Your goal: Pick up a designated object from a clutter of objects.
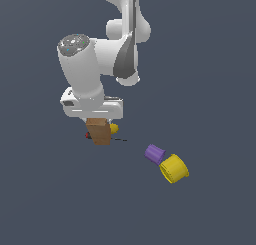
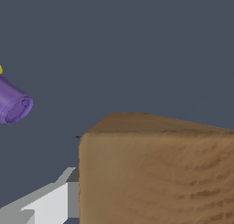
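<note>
Most of the task seems done: the gripper (image 1: 98,131) grasps the brown wooden block (image 1: 98,131), which hangs under the hand, apparently above the floor; lifting clear remains.

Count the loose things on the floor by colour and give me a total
Brown: 0, the block under the hand is held in the gripper
Yellow: 2, the yellow cup and a small lump
Purple: 1, the purple cup
Red and black: 1, the screwdriver, mostly hidden behind the block
Total: 4
</note>
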Robot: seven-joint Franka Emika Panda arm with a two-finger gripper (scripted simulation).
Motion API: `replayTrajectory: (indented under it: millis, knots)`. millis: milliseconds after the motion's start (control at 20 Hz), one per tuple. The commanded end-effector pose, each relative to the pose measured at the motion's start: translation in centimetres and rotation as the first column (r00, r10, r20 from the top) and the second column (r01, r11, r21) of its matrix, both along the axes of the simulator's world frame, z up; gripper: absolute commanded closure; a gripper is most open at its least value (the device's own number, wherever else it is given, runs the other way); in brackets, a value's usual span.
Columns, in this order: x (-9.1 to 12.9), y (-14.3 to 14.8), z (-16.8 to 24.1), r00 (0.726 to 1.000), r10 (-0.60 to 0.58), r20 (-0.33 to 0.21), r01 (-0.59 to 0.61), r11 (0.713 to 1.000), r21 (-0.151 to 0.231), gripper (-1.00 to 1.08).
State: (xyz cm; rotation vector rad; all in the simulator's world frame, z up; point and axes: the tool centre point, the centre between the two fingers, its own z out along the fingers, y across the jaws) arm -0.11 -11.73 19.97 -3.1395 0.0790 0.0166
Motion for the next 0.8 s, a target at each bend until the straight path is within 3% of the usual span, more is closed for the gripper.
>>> replayTrajectory:
  millis: [0,750]
  knots:
    - [-0.8,1.1,2.2,1.000,0.000,0.010,0.000,1.000,-0.002,1.08]
    - [-7.6,8.8,13.9,1.000,0.000,0.010,0.000,1.000,-0.006,1.08]
